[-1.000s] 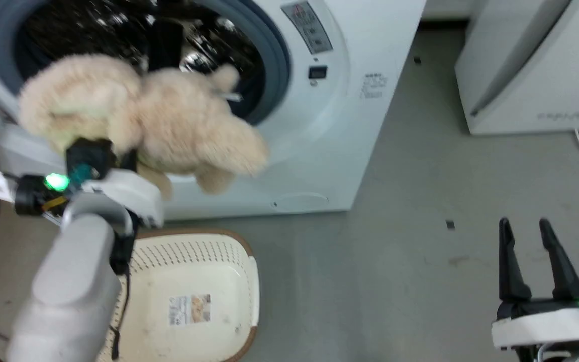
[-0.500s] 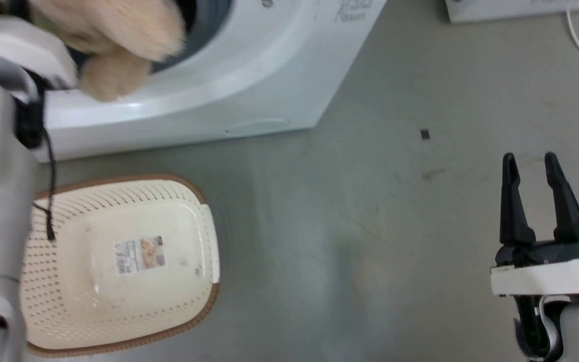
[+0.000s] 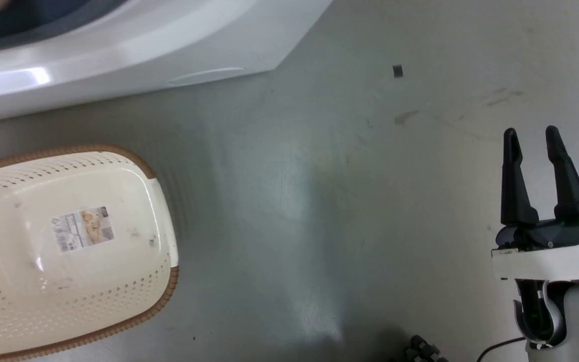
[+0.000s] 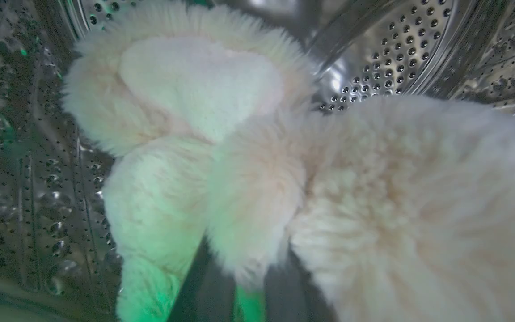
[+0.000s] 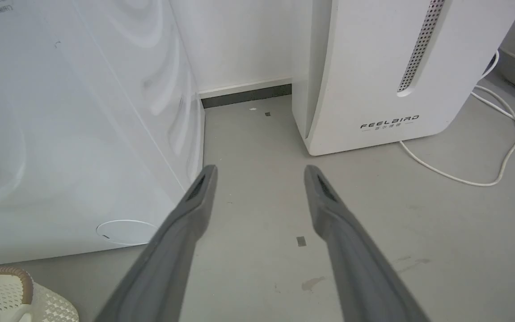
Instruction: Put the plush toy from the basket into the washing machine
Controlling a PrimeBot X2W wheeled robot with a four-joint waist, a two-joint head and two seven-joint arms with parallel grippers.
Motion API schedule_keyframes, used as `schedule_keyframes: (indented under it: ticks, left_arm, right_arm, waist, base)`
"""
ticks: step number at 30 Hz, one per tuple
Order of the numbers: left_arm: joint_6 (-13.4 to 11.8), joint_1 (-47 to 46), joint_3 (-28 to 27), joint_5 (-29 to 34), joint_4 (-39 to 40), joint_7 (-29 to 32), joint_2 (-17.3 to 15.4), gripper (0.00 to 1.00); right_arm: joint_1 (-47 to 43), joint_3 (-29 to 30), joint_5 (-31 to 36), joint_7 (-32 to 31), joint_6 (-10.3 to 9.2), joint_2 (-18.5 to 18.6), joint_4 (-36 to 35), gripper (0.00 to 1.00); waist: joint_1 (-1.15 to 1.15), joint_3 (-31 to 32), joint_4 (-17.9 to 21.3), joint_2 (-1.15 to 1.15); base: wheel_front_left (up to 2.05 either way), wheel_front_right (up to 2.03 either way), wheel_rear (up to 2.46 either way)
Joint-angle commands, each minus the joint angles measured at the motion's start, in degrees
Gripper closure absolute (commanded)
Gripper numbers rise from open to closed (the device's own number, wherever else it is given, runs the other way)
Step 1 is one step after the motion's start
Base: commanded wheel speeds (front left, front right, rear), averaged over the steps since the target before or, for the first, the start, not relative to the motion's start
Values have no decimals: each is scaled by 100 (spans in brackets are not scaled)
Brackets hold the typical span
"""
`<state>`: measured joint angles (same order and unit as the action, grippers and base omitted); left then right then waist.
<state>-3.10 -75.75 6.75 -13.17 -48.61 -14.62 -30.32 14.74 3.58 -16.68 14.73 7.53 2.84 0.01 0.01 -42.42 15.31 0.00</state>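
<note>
Inside the washing machine (image 4: 396, 44) now, the plush toy (image 4: 329, 201) needs only releasing; fur hides whether the left gripper (image 4: 242, 281) grips.

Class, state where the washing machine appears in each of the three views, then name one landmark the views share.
Head view: the washing machine fills the top left, white front below grey gasket.
Left wrist view: its steel drum surrounds the plush toy.
Right wrist view: its white front covers the left side.
Shared landmark: the basket, lower left in the head and right wrist views.
</note>
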Motion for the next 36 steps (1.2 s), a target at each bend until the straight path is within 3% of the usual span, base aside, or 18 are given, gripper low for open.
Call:
schedule_keyframes:
  ticks: [1,5,6,7,21,36]
  left_arm:
    - [-14,-144,-13,30,37,-38,-26,100]
    - [-35,-348,-16,106,23,-38,-76,100]
    - [-35,-379,-23,104,4,-38,-64,83]
    - [-42,-404,-25,108,-16,-38,-52,0]
    - [-89,553,-46,77,96,-38,369,0]
    - [-60,2772,-565,127,1371,-38,1023,0]
  right_arm:
    - [102,14,-52,27,-4,4,-28,0]
    - [144,-7,-58,27,-4,4,-31,0]
    - [152,-13,-56,27,-4,4,-27,0]
    - [156,-16,-52,27,-4,4,-22,0]
    - [-59,-34,110,27,-4,4,126,0]
    - [-386,-231,454,27,-4,4,158,0]
  waist:
    - [-1,-110,61,0]
    - [-1,-181,49,0]
    - [-1,-184,44,0]
    - [-1,-178,35,0]
    - [-1,628,-246,0]
    - [-1,1942,-683,0]
  base:
    - [0,0,0]
    - [0,0,0]
    - [0,0,0]
    - [0,0,0]
    - [0,0,0]
    - [0,0,0]
